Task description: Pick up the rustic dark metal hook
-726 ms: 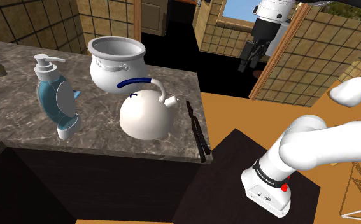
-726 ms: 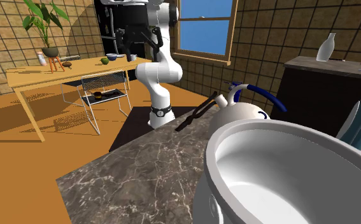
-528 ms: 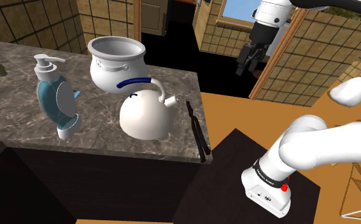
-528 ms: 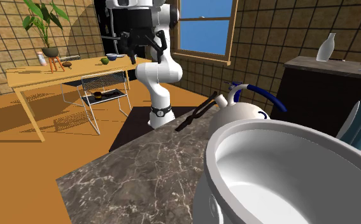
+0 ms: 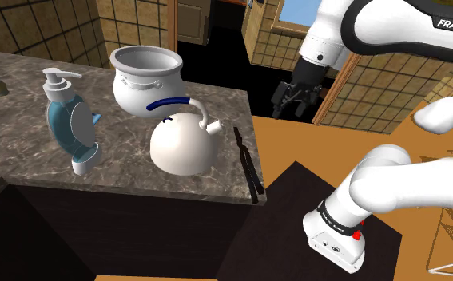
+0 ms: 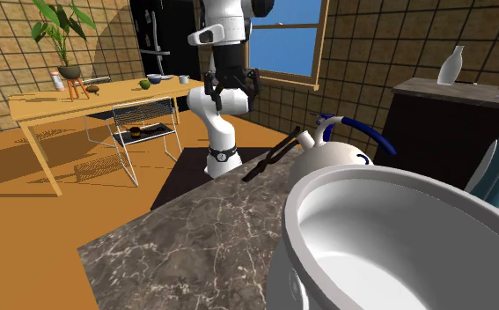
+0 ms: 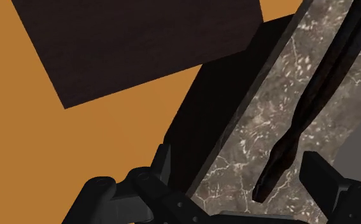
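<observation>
One dark hook (image 5: pixel 248 164) lies at the edge of the tabletop (image 5: pixel 25 120), centre of the shoulder view; our claw (image 5: pixel 293 101), upper right, gapes empty.

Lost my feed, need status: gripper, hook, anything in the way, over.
Gripper open, in air off the counter edge. Dark hook flat at that edge, untouched. White kettle close beside hook.

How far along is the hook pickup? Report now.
Done: nothing grasped yet; the long slim dark hook lies flat on the marbled stone counter beside the white kettle. In hand: the approach, with open jaws hanging above the counter's edge, clear of the hook. Left: descend, close, lift.
</observation>
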You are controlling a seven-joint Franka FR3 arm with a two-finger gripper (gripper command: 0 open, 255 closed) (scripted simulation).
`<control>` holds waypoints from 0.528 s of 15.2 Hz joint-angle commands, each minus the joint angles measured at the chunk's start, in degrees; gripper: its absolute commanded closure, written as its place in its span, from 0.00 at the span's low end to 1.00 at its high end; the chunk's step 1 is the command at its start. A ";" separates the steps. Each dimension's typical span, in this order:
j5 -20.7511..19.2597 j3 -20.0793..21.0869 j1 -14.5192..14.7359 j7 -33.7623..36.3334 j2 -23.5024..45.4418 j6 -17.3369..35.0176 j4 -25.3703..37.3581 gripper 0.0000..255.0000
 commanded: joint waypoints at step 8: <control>12.78 15.15 0.00 21.67 4.05 15.38 -5.97 0.00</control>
